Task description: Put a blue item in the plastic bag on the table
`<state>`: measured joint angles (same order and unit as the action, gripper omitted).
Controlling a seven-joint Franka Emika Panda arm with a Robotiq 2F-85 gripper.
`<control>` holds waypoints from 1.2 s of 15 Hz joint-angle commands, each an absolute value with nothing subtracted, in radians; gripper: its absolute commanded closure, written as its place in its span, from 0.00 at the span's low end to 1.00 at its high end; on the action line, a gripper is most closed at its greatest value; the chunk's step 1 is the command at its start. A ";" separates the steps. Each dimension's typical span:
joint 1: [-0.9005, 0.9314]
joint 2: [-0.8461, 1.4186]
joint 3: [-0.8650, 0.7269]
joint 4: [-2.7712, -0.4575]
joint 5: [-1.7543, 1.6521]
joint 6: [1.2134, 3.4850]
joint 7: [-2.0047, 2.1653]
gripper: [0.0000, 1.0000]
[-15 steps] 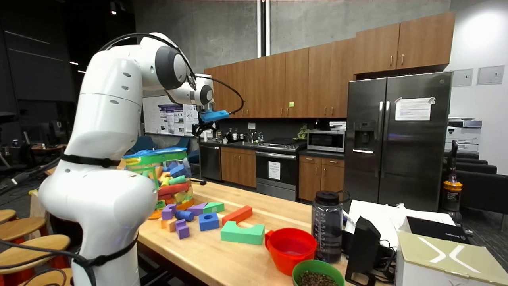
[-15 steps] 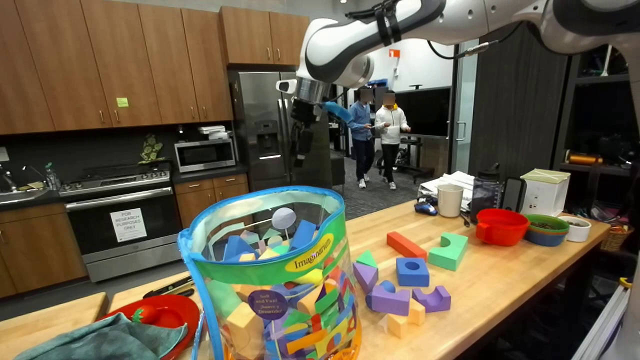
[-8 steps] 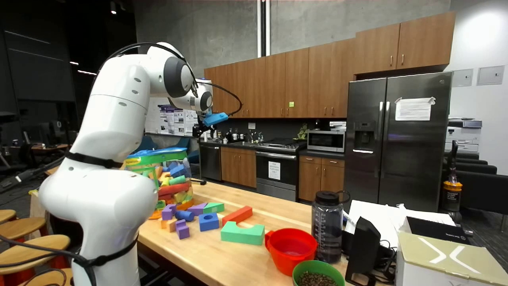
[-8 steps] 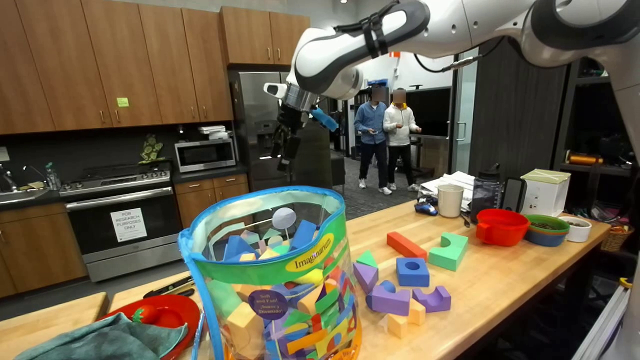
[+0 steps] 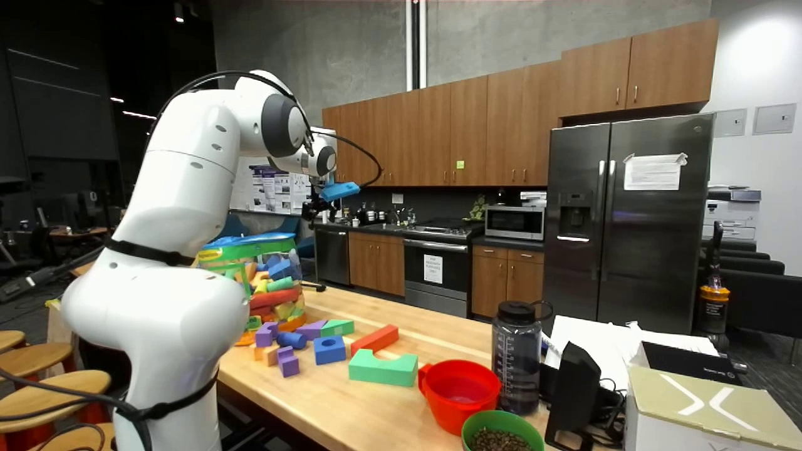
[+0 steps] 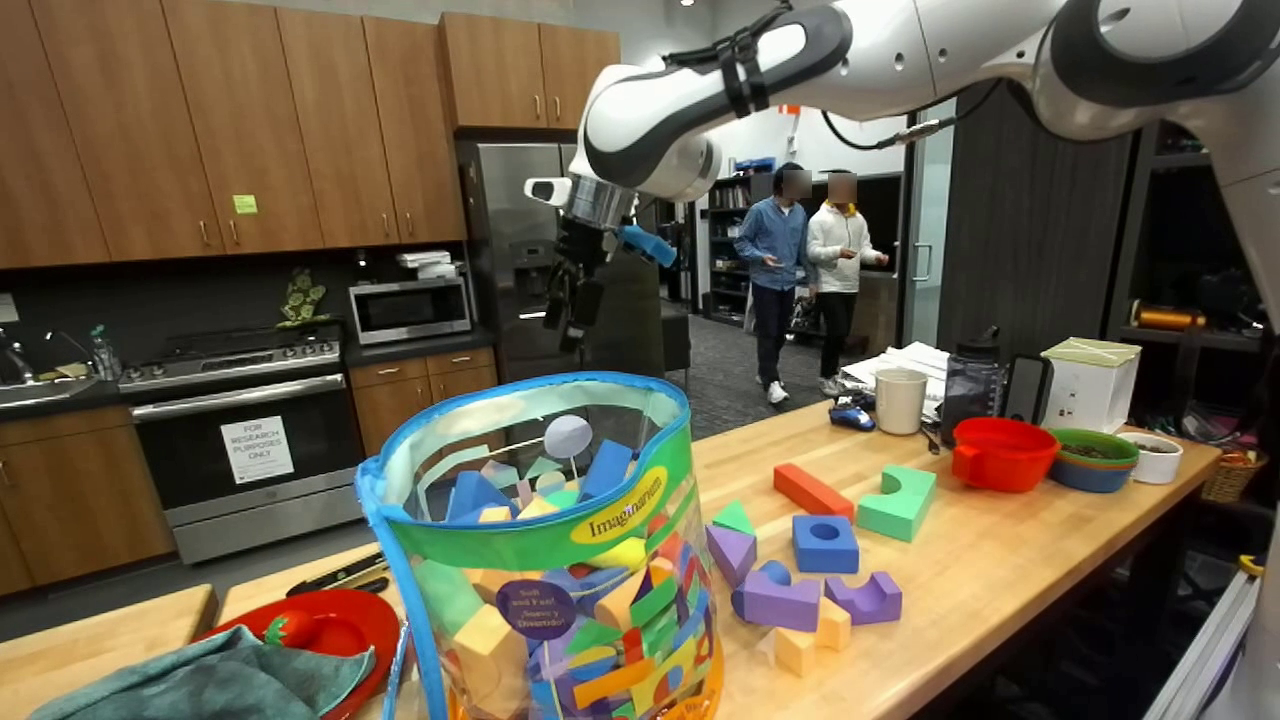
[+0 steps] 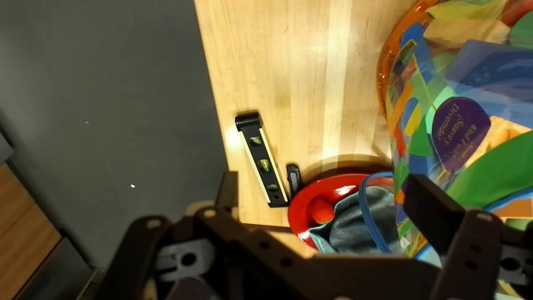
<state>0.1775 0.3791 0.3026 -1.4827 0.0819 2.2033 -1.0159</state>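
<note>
The clear plastic bag, full of multicoloured blocks, stands upright with an open blue-rimmed top on the light wood table. It also shows in the other views. A blue block with a hole lies on the table beside the bag. A blue cylinder lies near it, partly hidden by a purple block in an exterior view. My gripper is open and empty. In an exterior view the gripper hangs higher than the bag's rim; in the wrist view the bag is right of centre.
Purple, green, red and orange blocks lie near the bag. A red bowl, a dark bottle and a white box stand at the table's far end. A red plate with cloth and a level lie beside the bag. Two people stand behind.
My gripper has moved down and left in an exterior view, closer to the height of the bag's rim. The two people have moved right. The blocks and bag have not moved.
</note>
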 commanded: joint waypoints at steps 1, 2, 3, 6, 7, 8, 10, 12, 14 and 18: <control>0.172 0.364 0.298 -1.458 0.086 2.161 -1.037 0.00; 0.169 0.360 0.296 -1.429 0.081 2.138 -1.045 0.00; 0.168 0.357 0.293 -1.406 0.075 2.126 -1.051 0.00; 0.170 0.346 0.276 -1.308 0.034 2.076 -1.082 0.00; 0.174 0.343 0.271 -1.280 0.022 2.065 -1.086 0.00; 0.170 0.336 0.275 -1.266 0.010 2.063 -1.082 0.00; 0.172 0.318 0.275 -1.255 0.010 2.063 -1.050 0.00; 0.175 0.284 0.275 -1.286 0.018 2.048 -0.998 0.00; 0.180 0.254 0.278 -1.312 0.030 1.999 -0.932 0.00; 0.181 0.230 0.288 -1.319 0.059 1.893 -0.871 0.00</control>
